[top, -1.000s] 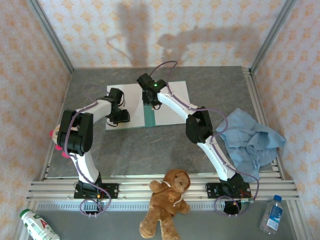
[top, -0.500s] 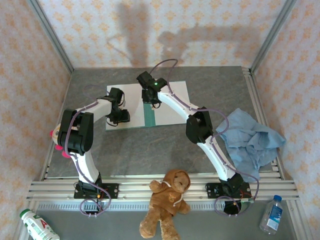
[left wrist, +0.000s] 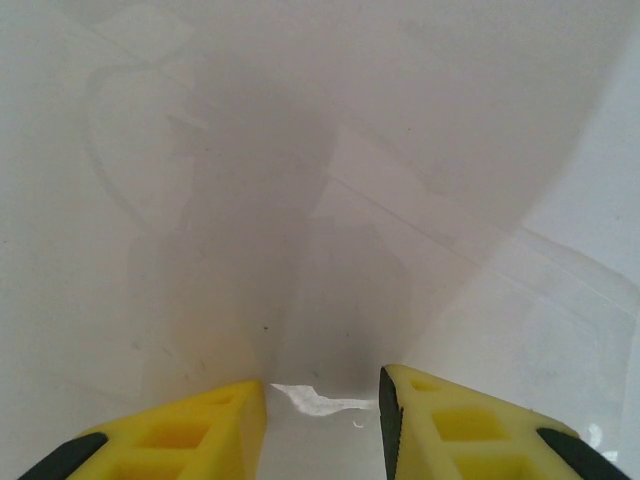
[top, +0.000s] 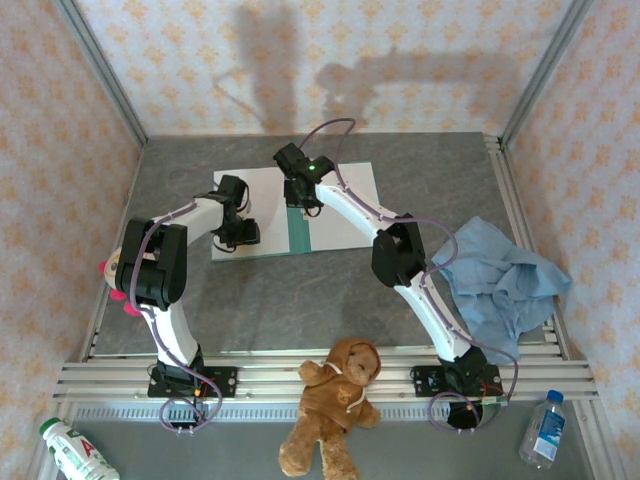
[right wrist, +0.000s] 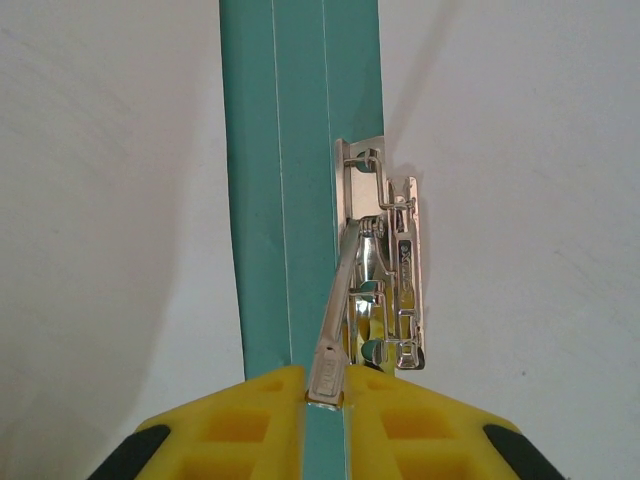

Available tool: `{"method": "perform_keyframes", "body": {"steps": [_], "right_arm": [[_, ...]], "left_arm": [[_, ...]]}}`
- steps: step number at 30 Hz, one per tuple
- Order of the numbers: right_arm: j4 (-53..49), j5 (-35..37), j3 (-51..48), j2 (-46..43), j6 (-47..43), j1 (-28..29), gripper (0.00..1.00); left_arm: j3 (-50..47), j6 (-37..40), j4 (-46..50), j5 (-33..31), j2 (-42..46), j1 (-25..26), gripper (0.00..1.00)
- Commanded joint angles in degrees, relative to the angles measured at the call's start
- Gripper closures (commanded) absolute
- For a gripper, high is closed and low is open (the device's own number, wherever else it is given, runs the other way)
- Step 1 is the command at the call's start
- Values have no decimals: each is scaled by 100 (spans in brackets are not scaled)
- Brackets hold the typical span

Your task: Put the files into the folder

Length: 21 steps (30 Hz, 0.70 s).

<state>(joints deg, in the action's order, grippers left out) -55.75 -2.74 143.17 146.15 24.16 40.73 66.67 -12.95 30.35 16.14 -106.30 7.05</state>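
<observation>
The left gripper (left wrist: 322, 420) has its yellow fingers (left wrist: 190, 435) released and parted, with nothing between them. Their tips are down on the white files (left wrist: 300, 180), which spread ahead of the fingers and off to both sides. A faint sheet edge runs slantwise ahead of the right-hand finger. In the top view this paper lies on the left half of the open folder (top: 298, 235), whose teal spine shows near those fingers, on their right.

The right gripper (right wrist: 325, 400) is part open around the clamp lever (right wrist: 338, 300), a slim metal bar whose end sits between the two fingertips. The lever slants away from the fingers to the silver clamp (right wrist: 395, 270) just ahead of them, fixed at the right edge of the teal spine. The spine runs straight ahead from between the fingers, with white paper lying flat on either side of it.

Well to the right of both grippers, a light blue cloth (top: 500, 280) lies crumpled at the edge of the table (top: 420, 160).
</observation>
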Motion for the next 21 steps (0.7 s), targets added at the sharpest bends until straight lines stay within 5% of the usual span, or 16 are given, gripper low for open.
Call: {"method": "perform_keyframes", "body": {"steps": [1,21], "right_arm": [[-147,205,138,73,-30,-38,83],[-331,231,9,64,-101,-48,85]], "left_arm": [[55,85,199,-40,-189,32,63],[71,73,235,-61,-172,33,63]]}}
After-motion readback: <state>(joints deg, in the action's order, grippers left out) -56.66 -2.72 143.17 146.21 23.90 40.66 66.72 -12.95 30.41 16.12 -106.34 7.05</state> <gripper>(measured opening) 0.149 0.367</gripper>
